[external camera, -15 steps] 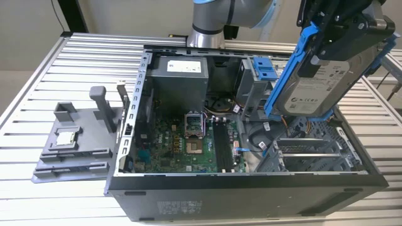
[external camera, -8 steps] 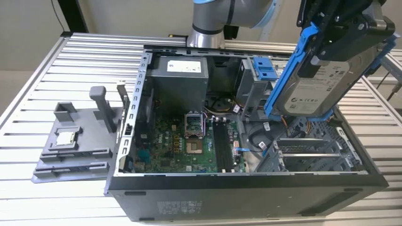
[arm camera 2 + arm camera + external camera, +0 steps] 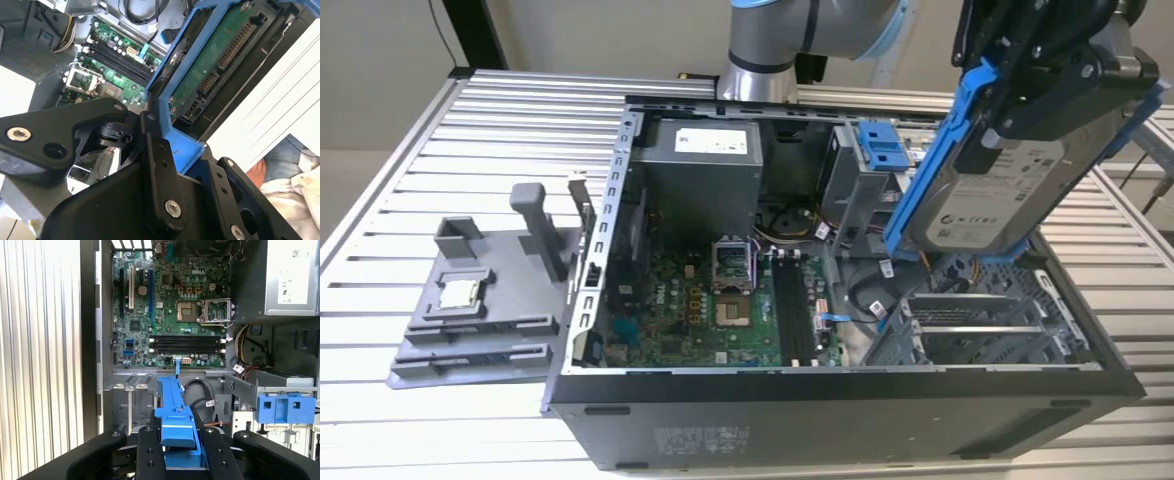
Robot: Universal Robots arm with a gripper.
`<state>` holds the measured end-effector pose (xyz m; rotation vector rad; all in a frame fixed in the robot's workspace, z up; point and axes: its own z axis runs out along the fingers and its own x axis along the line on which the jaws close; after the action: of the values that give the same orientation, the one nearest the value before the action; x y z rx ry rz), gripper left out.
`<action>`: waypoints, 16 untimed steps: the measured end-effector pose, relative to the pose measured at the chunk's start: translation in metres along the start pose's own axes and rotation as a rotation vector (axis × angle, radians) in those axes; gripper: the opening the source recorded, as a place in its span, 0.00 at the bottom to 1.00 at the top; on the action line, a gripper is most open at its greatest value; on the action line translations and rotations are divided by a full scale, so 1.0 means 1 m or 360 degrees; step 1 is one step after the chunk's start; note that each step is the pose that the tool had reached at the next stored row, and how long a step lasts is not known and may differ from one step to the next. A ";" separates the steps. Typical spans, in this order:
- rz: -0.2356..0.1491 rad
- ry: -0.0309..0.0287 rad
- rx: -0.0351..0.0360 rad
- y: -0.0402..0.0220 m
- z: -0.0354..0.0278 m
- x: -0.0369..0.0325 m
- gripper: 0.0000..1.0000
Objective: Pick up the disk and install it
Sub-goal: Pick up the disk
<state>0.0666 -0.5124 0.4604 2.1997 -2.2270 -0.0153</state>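
Note:
The disk [image 3: 994, 190] is a silver-grey drive with a white label and blue rails. It hangs tilted, nearly on edge, above the side of the open computer case [image 3: 587, 300] towards the exterior view's right. My gripper [image 3: 1047, 85] is shut on its upper end. In the second wrist view the disk's green circuit-board underside [image 3: 215, 65] shows inside its blue frame, clamped between my black fingers [image 3: 160, 170]. In the first wrist view the disk's blue rail [image 3: 175, 410] sits edge-on between the fingers [image 3: 150, 450], above the case's metal drive bay area [image 3: 130, 400].
The case lies open on a slatted metal table [image 3: 400, 200], with motherboard [image 3: 170, 315], empty processor socket [image 3: 190, 312] and power supply [image 3: 292, 277] exposed. A blue plastic latch [image 3: 885, 148] stands inside. A grey fixture [image 3: 480, 320] holding a processor chip [image 3: 460, 290] lies beside the case.

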 end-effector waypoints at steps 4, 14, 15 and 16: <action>0.0000 -0.00007 0.0001 -0.0016 0.0018 0.0087 0.00; 0.0000 -0.00006 0.0001 -0.0065 0.0022 0.0212 0.00; 0.0000 -0.00006 0.0001 -0.0068 0.0022 0.0219 0.00; 0.0000 -0.00006 0.0001 -0.0068 0.0021 0.0219 0.00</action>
<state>0.0731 -0.5344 0.4582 2.2002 -2.2277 -0.0148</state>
